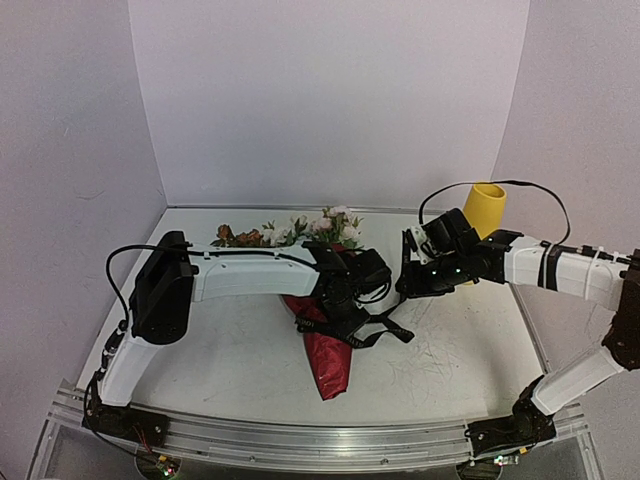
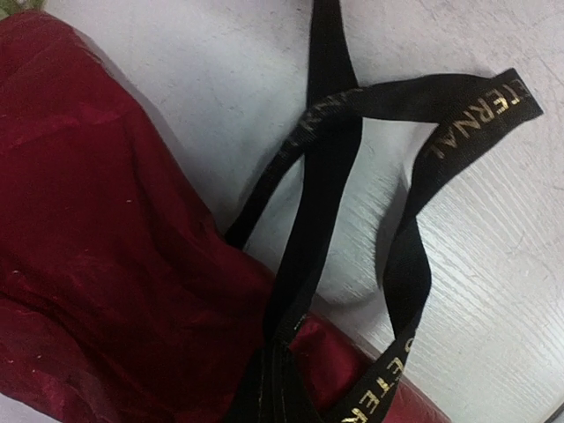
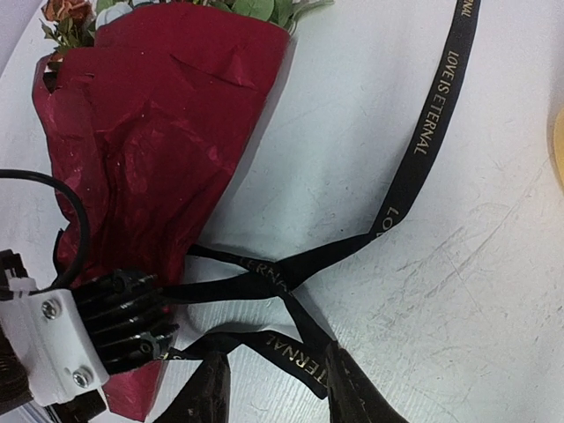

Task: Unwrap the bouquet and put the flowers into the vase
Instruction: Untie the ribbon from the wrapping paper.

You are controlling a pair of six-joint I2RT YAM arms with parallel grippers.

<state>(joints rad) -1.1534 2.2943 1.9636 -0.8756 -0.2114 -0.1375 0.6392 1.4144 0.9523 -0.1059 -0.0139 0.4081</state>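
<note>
Scuffed white tabletop (image 1: 450,350): left jaws pinching gold-lettered black ribbon (image 3: 425,132), right jaws half-open, empty; tugging might drag the crinkly red-wrapped bouquet (image 3: 150,132).

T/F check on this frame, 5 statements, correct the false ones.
1. The flowers are in the vase. False: they sit in the red wrap, away from the vase.
2. The black ribbon has gold lettering. True.
3. The right gripper is clamped on the ribbon. False: its jaws stand apart above the ribbon and hold nothing.
4. The left gripper is shut on the ribbon beside the wrap. True.
5. The bouquet stands upright. False: it lies flat on the table, blooms toward the back wall.
</note>
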